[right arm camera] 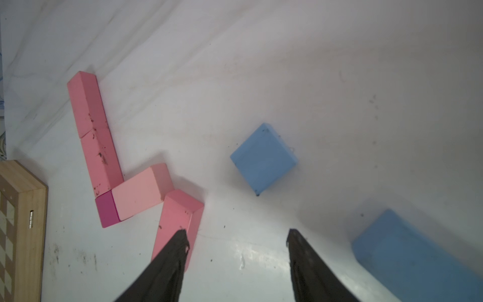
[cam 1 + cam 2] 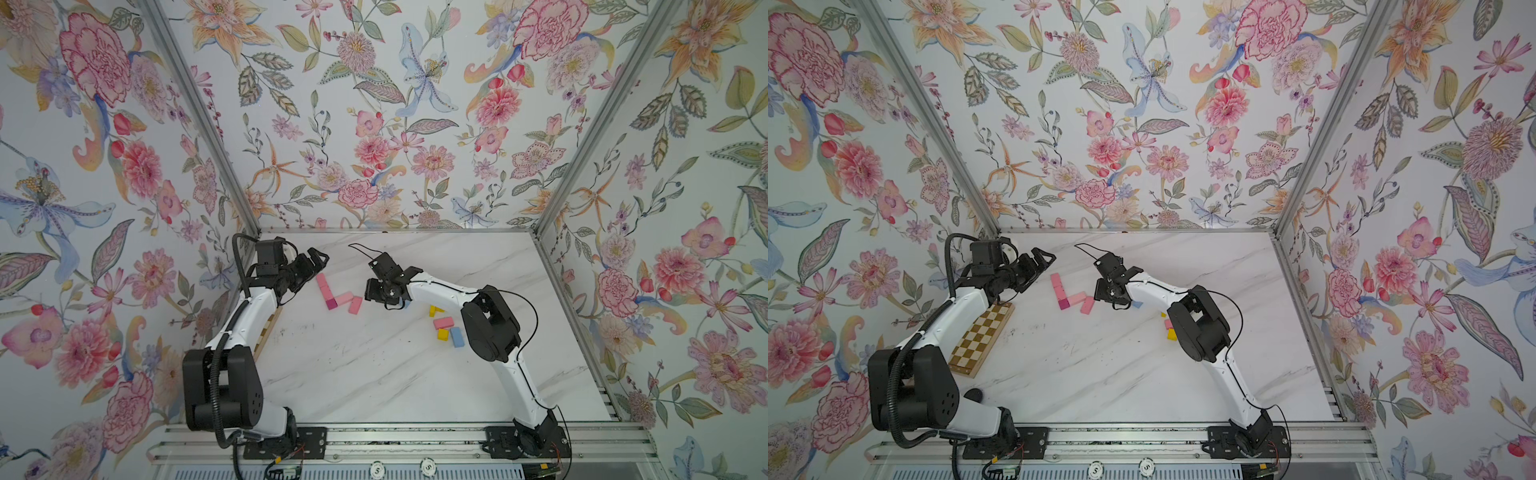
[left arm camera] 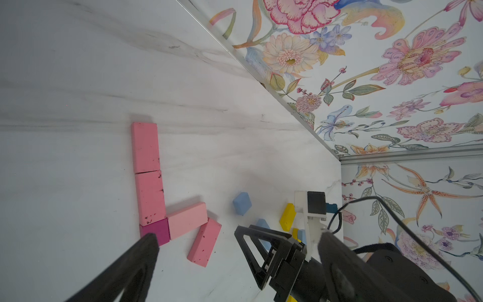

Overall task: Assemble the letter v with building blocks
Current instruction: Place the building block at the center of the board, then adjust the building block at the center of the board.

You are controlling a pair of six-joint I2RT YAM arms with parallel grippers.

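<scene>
Two pink bricks [image 3: 145,146] lie end to end, meeting a magenta square [image 3: 156,231]. A pale pink brick [image 3: 187,221] angles off from it. A further pink brick [image 1: 177,222] lies askew at that one's far end. My right gripper [image 1: 237,232] is open just above the table with nothing between its fingers; one fingertip [image 1: 181,238] overlaps the askew pink brick. In both top views it hovers right of the pink group [image 2: 371,291]. My left gripper [image 2: 320,255] is wide open and empty, raised behind the pink row.
A blue square [image 1: 264,158] and a blue oblong [image 1: 407,256] lie near the right gripper. Yellow, pink and blue bricks [image 2: 443,322] sit beside the right arm's elbow. A checkered board [image 2: 984,332] lies under the left arm at the left wall.
</scene>
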